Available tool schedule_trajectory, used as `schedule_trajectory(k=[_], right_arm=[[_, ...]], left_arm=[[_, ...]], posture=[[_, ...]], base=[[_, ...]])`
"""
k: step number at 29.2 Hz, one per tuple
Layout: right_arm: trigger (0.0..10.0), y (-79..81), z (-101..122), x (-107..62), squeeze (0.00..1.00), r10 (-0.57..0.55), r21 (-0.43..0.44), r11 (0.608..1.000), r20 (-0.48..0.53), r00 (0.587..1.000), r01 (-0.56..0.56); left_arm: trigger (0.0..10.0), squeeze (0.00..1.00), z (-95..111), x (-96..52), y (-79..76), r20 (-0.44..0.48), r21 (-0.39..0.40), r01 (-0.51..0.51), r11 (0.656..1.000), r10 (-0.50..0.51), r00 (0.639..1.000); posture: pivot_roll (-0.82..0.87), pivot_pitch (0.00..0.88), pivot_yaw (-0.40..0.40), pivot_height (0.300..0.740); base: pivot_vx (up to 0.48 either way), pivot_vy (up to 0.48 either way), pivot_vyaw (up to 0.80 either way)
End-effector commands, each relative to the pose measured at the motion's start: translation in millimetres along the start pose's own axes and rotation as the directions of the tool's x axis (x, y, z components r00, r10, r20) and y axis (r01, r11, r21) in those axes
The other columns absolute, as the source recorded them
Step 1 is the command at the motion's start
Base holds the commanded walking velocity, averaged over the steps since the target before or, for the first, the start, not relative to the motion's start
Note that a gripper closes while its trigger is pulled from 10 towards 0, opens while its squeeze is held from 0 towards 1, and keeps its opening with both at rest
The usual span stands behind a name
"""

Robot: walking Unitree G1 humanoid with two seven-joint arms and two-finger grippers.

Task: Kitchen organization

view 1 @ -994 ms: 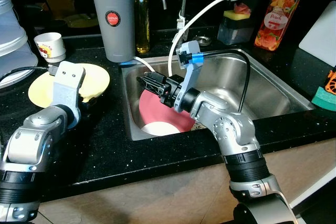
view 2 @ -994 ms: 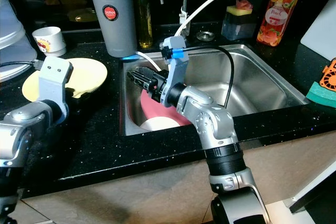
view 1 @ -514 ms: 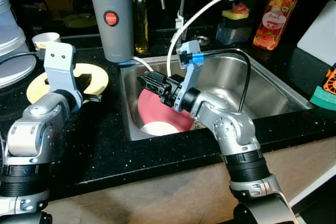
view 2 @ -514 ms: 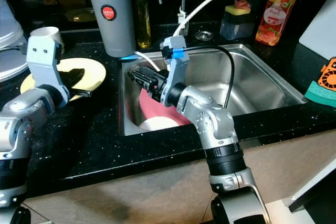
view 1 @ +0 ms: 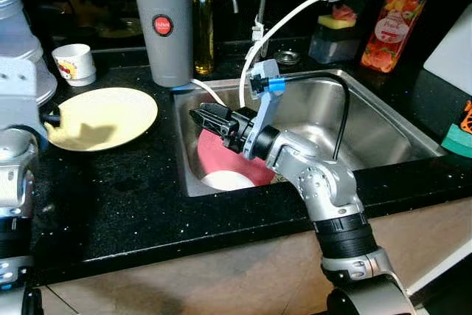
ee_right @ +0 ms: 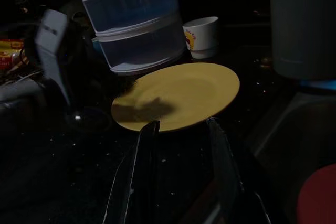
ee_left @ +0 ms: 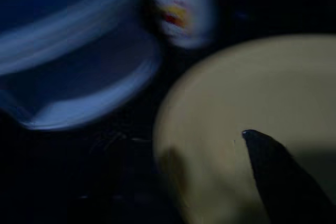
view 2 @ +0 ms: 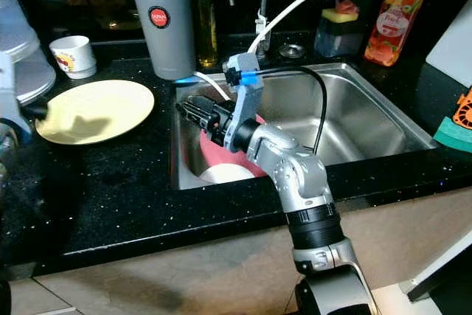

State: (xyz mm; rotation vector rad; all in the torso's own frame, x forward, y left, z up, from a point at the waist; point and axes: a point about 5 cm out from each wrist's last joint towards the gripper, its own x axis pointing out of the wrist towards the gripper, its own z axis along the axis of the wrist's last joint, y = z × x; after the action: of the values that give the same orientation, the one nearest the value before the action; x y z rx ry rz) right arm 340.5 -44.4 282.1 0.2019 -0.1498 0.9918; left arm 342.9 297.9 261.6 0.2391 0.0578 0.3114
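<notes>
A yellow plate (view 1: 103,112) lies on the black counter left of the sink. My left gripper (ee_left: 189,192) hovers open at the plate's left edge, one black finger (ee_left: 278,187) over the plate, holding nothing. In the sink (view 1: 369,119) a red plate (view 1: 225,158) leans against the left wall with a white bowl (view 1: 227,180) in front of it. My right gripper (view 1: 198,116) is open just above the red plate, pointing over the sink's left edge, with nothing between its fingers (ee_right: 143,166).
A grey water jug (view 1: 168,27) and an oil bottle (view 1: 202,27) stand behind the sink's left corner. A white cup (view 1: 74,63) and stacked clear tubs (ee_right: 134,22) sit beyond the yellow plate. A soap bottle (view 1: 389,23), a sponge holder (view 1: 335,35) and a white board (view 1: 451,42) are at the back right.
My left arm has drawn back to the left, off the yellow plate, which now lies uncovered. The right arm stays above the sink. The camera shifted slightly.
</notes>
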Motion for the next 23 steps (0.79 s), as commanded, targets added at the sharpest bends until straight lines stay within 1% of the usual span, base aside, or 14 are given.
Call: schedule_trajectory(k=[1,3,6,10,12,14,15,16,17,19,20,21,22,23], right_arm=[[10.0,2.5,-0.6,-0.1,0.0,0.021,-0.028,0.999,0.0,1.0,-0.021],[10.0,5.0,-3.7,-1.6,0.0,0.066,-0.06,0.996,-0.032,0.997,-0.067],[10.0,12.8,-7.2,-7.4,0.0,0.177,-0.123,0.974,-0.102,0.979,-0.188],[10.0,15.3,-8.8,-11.5,0.0,0.216,-0.154,0.96,-0.135,0.967,-0.236],[10.0,16.1,-9.3,-14.4,0.0,0.238,-0.174,0.949,-0.158,0.958,-0.265],[10.0,16.5,-9.2,-16.8,0.0,0.255,-0.185,0.94,-0.17,0.952,-0.285],[10.0,16.5,-9.2,-16.8,0.0,0.255,-0.185,0.94,-0.17,0.952,-0.285],[10.0,16.3,-9.1,-17.6,0.0,0.259,-0.19,0.938,-0.175,0.95,-0.291],[10.0,16.3,-9.1,-17.6,0.0,0.259,-0.19,0.938,-0.175,0.95,-0.291],[10.0,16.4,-8.1,-19.8,0.0,0.273,-0.205,0.929,-0.184,0.944,-0.309],[10.0,16.4,-8.1,-19.8,0.0,0.273,-0.205,0.929,-0.184,0.944,-0.309],[10.0,16.0,-6.0,-21.3,0.0,0.28,-0.218,0.923,-0.187,0.942,-0.318],[10.0,16.0,-6.0,-21.3,0.0,0.28,-0.218,0.923,-0.187,0.942,-0.318],[10.0,15.6,-5.2,-21.6,0.0,0.281,-0.222,0.922,-0.186,0.941,-0.319]], left_arm=[[10.0,0.0,-9.7,1.5,-8.6,-0.019,0.02,0.06,0.998,-0.059,0.998],[10.0,0.0,-14.1,3.4,-21.5,-0.019,0.039,0.152,0.988,-0.151,0.988],[10.0,0.0,-17.0,6.2,-29.3,-0.022,0.058,0.215,0.975,-0.215,0.976],[10.0,0.0,-20.3,8.1,-32.1,-0.034,0.075,0.253,0.965,-0.251,0.967],[10.0,0.0,-24.9,8.4,-36.7,-0.071,0.042,0.318,0.947,-0.315,0.947],[10.0,0.0,-29.5,6.0,-42.8,-0.112,0.029,0.391,0.92,-0.386,0.916],[10.0,0.0,-29.5,6.0,-42.8,-0.112,0.029,0.391,0.92,-0.386,0.916],[10.0,0.0,-32.0,4.3,-45.5,-0.139,0.018,0.425,0.905,-0.419,0.897],[10.0,0.0,-32.0,4.3,-45.5,-0.139,0.018,0.425,0.905,-0.419,0.897],[10.0,0.0,-31.8,-2.5,-51.6,-0.177,-0.04,0.493,0.869,-0.492,0.852],[10.0,0.0,-31.8,-2.5,-51.6,-0.177,-0.04,0.493,0.869,-0.492,0.852],[10.0,0.0,-27.6,-12.3,-58.2,-0.2,-0.076,0.578,0.813,-0.58,0.79],[10.0,0.0,-27.6,-12.3,-58.2,-0.2,-0.076,0.578,0.813,-0.58,0.79],[10.0,0.0,-25.9,-16.1,-60.5,-0.207,-0.085,0.607,0.79,-0.61,0.765]], posture=[[0.04,0.122,0.01,0.74],[0.05,0.124,0.007,0.74],[0.05,0.123,0.007,0.74],[0.04,0.122,0.008,0.74],[0.04,0.121,0.009,0.74],[0.04,0.118,0.01,0.74],[0.04,0.118,0.01,0.74],[0.04,0.118,0.01,0.74],[0.04,0.118,0.01,0.74],[0.04,0.114,0.01,0.74],[0.04,0.114,0.01,0.74],[0.04,0.11,0.009,0.74],[0.04,0.11,0.009,0.74],[0.04,0.11,0.009,0.74]], base=[[0.0,0.0,0.0],[0.0,0.0,0.0],[0.0,0.0,0.0],[0.0,0.0,0.0],[0.0,0.0,0.0],[0.0,0.0,0.0],[0.0,0.0,0.0],[0.0,0.0,0.0],[0.0,0.0,0.0],[0.0,0.0,0.0],[0.0,0.0,0.0],[0.0,0.0,0.0],[0.0,0.0,0.0],[0.0,0.0,0.0]])
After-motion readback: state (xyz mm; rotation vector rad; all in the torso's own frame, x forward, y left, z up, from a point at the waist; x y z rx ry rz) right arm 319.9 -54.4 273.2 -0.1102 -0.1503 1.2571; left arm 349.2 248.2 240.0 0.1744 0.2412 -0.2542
